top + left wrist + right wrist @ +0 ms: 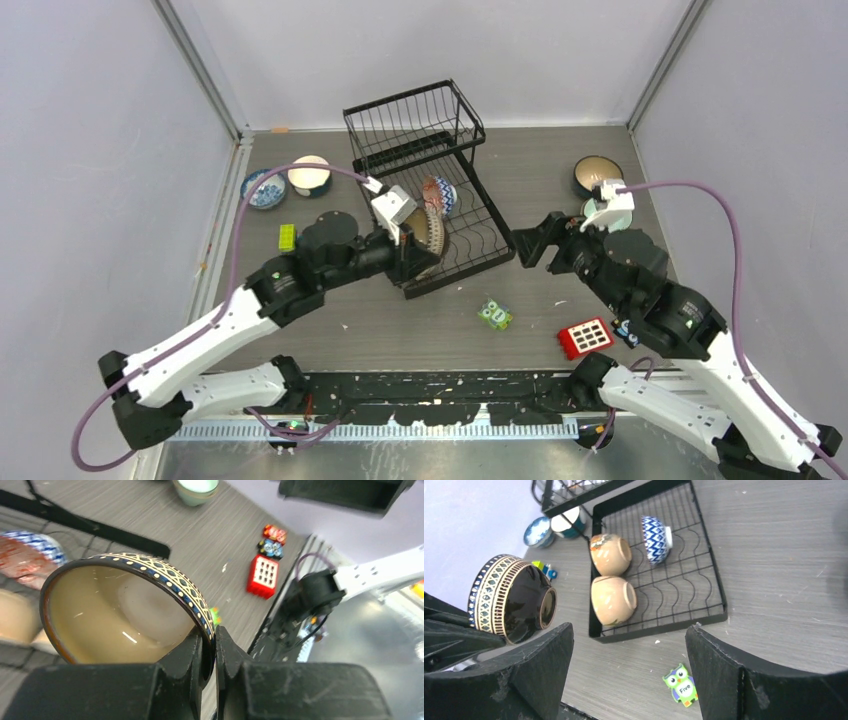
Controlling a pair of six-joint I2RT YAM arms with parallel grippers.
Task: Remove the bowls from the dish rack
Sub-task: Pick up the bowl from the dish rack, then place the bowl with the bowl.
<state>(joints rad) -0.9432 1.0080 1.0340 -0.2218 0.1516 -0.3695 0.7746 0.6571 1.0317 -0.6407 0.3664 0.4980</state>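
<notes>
My left gripper [214, 640] is shut on the rim of a dark brown bowl [125, 610] that has a gold-and-blue patterned band. It holds the bowl [428, 238] on its side over the front left corner of the black wire dish rack [455, 277]. Two cream bowls [611, 600] [610, 554] and a blue-and-white bowl [655, 539] lie on their sides in the rack's lower tray [719, 595]. My right gripper [522, 248] stands open and empty to the right of the rack, above the bare table.
On the table left of the rack stand a blue-patterned bowl [263, 187] and a teal bowl [310, 175]. At the right stand a dark bowl [597, 175] and a mint green bowl [196, 487]. An owl tile [494, 314], a red block [585, 337] and a green block [287, 237] lie loose.
</notes>
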